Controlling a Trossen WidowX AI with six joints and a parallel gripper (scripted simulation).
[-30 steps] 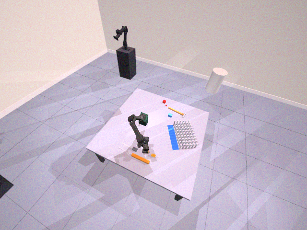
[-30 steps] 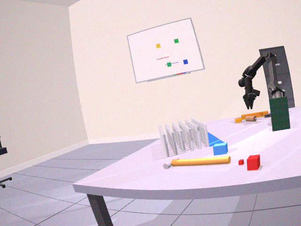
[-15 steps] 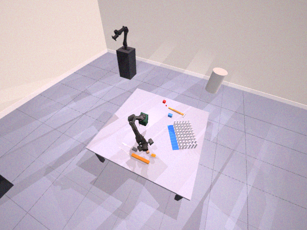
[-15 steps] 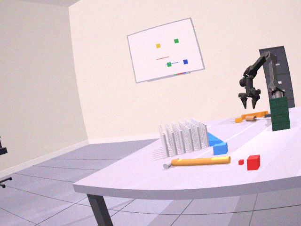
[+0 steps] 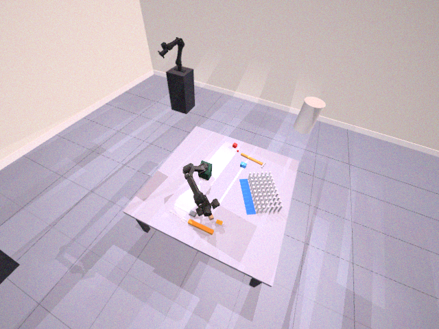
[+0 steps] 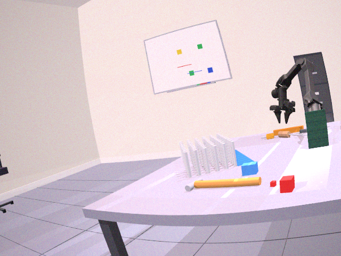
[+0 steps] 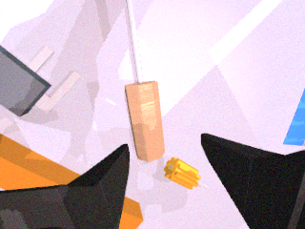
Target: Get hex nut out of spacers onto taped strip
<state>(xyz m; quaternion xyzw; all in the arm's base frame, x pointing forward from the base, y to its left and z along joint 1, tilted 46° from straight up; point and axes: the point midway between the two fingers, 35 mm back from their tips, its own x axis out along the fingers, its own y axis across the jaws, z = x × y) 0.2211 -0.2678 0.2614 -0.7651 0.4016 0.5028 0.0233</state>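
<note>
My gripper [image 6: 282, 122] [image 7: 165, 143] is partly open and empty, above a tool with a wooden handle [image 5: 211, 216] [image 6: 283, 134] [image 7: 146, 121]. In the wrist view the handle lies between the fingertips and beyond them, its thin shaft pointing away. A yellow fluted handle [image 5: 219, 222] [image 6: 269, 135] [image 7: 183, 173] with a thin shaft lies beside it. A T-shaped tool with an orange handle [image 5: 252, 158] [image 6: 227, 182] lies at the far side. The standing metal spacers [image 5: 264, 192] [image 6: 216, 157] are upright behind the blue taped strip [image 5: 247, 198] [image 7: 296, 126]. The nut cannot be made out.
An orange bar [image 5: 200, 226] [image 6: 288, 129] [image 7: 29, 164] and a grey block with prongs [image 5: 192, 213] [image 7: 19, 83] lie near the gripper. A blue block [image 5: 243, 164] [image 6: 249, 168] and a red cube [image 5: 234, 144] [image 6: 286, 184] lie farther off. A dark green block [image 6: 316, 129] stands at the arm's base.
</note>
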